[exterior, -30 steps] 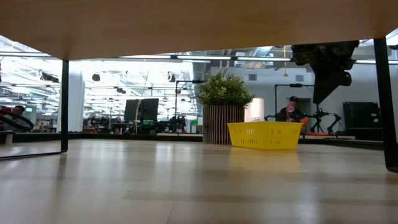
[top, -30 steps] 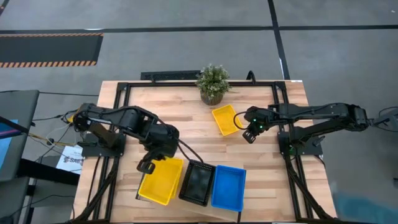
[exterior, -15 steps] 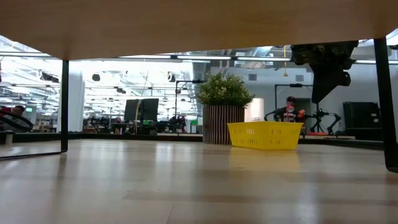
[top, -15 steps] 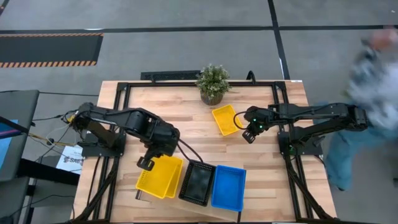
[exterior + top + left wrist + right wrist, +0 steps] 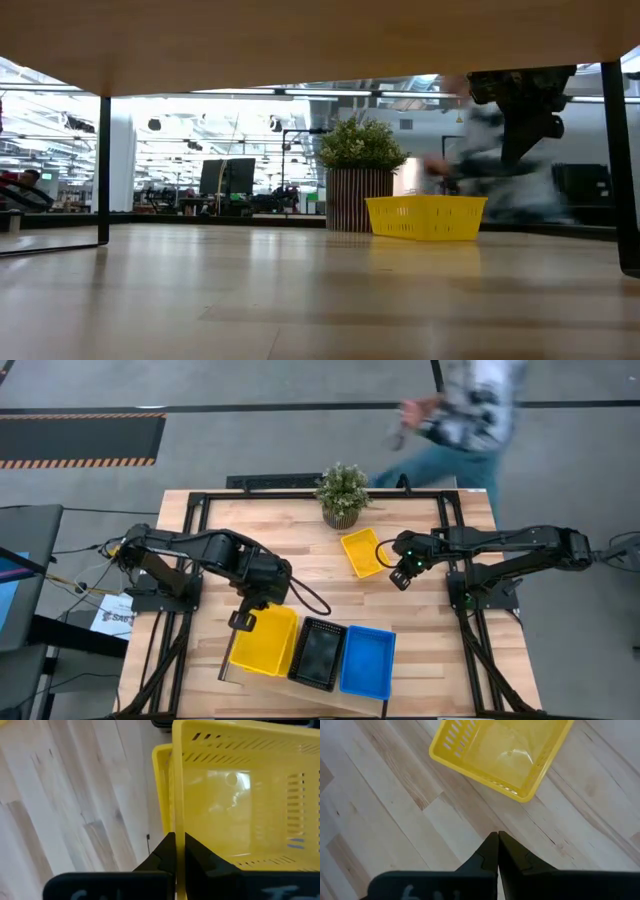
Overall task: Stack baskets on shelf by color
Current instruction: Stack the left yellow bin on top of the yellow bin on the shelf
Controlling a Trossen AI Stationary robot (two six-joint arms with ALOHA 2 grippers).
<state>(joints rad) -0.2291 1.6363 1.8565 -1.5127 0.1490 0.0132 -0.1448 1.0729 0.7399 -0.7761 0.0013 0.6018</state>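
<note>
My left gripper (image 5: pixel 241 623) (image 5: pixel 176 842) is shut on a yellow basket (image 5: pixel 266 640) at the left end of the shelf (image 5: pixel 224 666). In the left wrist view a second yellow basket (image 5: pixel 161 775) shows under it. A black mesh basket (image 5: pixel 318 653) and a blue basket (image 5: pixel 367 661) stand beside it on the shelf. Another yellow basket (image 5: pixel 362 552) (image 5: pixel 425 217) (image 5: pixel 500 755) rests on its base on the tabletop. My right gripper (image 5: pixel 399 578) (image 5: pixel 497 840) hovers shut and empty just to that basket's right. My left gripper pinches the yellow basket's left side wall at its rim (image 5: pixel 176 815), one finger inside the basket and one outside. The fingers come from above, slanting down. The basket stays level over the second yellow one; whether it rests in it I cannot tell.
A potted plant (image 5: pixel 343 495) (image 5: pixel 360 185) stands at the table's far edge, close behind the loose yellow basket. A person (image 5: pixel 460 410) walks past beyond the far edge. In the low view the shelf's underside (image 5: pixel 300 40) and its dark legs (image 5: pixel 104 170) frame the table.
My left gripper has moved a little toward the table's right and far side, carrying the yellow basket with it. The basket has turned from askew to nearly parallel with the black one. A person has walked from the table's right side round to behind its far edge.
</note>
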